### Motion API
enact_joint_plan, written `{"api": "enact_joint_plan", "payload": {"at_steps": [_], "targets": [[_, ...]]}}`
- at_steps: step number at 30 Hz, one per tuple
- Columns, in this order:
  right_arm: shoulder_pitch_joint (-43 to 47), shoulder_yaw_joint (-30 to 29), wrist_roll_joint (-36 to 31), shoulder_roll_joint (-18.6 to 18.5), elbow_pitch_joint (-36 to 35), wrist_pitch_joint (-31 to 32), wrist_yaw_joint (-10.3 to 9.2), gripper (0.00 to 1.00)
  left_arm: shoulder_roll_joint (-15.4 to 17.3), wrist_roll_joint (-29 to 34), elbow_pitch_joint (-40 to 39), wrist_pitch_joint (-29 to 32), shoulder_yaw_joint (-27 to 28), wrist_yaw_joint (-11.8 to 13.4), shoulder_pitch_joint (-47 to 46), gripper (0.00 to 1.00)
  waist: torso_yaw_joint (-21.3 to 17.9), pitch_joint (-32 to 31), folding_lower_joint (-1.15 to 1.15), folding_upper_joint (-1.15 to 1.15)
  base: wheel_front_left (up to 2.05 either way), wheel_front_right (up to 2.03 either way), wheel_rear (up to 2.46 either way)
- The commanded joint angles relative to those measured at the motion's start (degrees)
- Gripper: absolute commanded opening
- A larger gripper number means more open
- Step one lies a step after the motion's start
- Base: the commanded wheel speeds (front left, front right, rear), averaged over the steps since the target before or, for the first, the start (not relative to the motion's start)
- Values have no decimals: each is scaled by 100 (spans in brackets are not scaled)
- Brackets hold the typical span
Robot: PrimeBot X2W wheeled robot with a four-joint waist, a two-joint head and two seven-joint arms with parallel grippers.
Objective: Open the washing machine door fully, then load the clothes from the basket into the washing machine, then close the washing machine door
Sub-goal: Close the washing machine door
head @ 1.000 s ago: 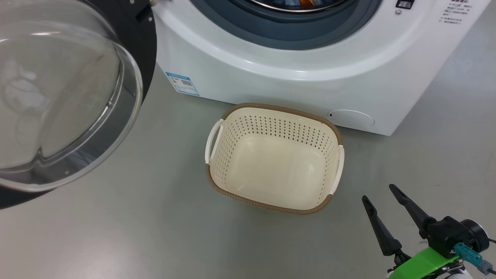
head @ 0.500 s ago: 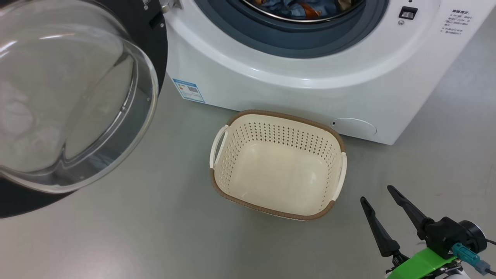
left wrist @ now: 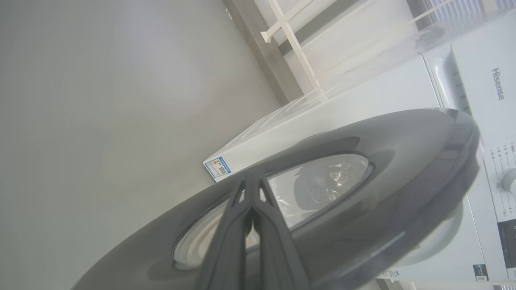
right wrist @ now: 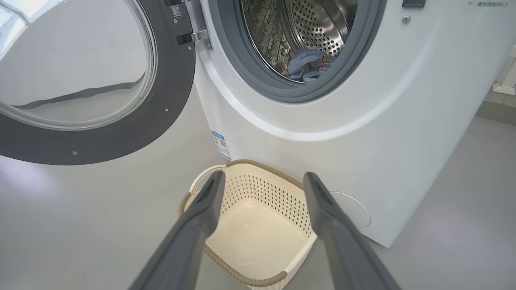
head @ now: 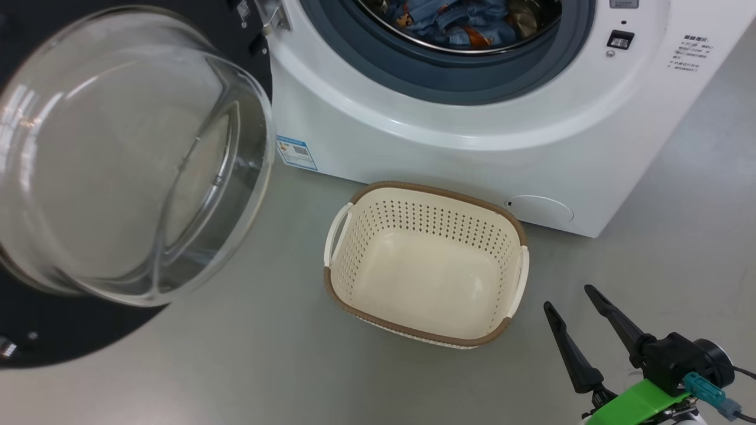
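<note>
The washing machine door [head: 130,159] stands swung open at the left, its glass bowl facing me. My left gripper [left wrist: 250,178] is shut, with nothing between its fingers. Its tips lie against the door's [left wrist: 403,161] black outer face at the window's edge. The washing machine [head: 472,147] has blue printed clothes [head: 460,23] lying in its steel drum, and they are also in the right wrist view [right wrist: 308,66]. The cream basket [head: 437,190] sits on the floor in front of the machine with nothing in it. My right gripper [head: 567,297] hangs open to the basket's right, apart from it.
Grey floor spreads around the basket and to the right of the machine. A blue label [head: 297,153] marks the machine's lower left corner. A round service cover [head: 540,209] sits low on its front. A white rail [left wrist: 294,48] runs along the wall.
The head camera has moved, so the drum and clothes show more. The door's bowl stands further right against the machine than before. My right gripper has barely shifted.
</note>
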Motion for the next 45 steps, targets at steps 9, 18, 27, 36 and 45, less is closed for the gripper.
{"api": "enact_joint_plan", "payload": {"at_steps": [9,18,27,36,45], "targets": [[69,111,49,12,-102,-28,9,100,254,-271,-871,575,-82,-23,382,0,-6,-147,0,0,0,0,0],[199,63,71,64,-108,-28,9,100,229,-589,-2039,1217,-299,-23,852,0,-108,-329,0,0,0,0,0],[284,-21,65,94,-134,-28,9,100,132,-772,-2894,1532,-420,-23,1185,0,-289,-443,0,0,0,0,0],[377,-77,67,215,-137,-28,9,100,-150,-1012,-3574,1801,-560,-23,1304,0,-642,-613,0,0,0,0,0],[420,-97,61,348,-162,-28,9,100,-465,-1007,-4024,1851,-710,-23,1345,0,-1069,-654,0,0,0,0,0]]}}
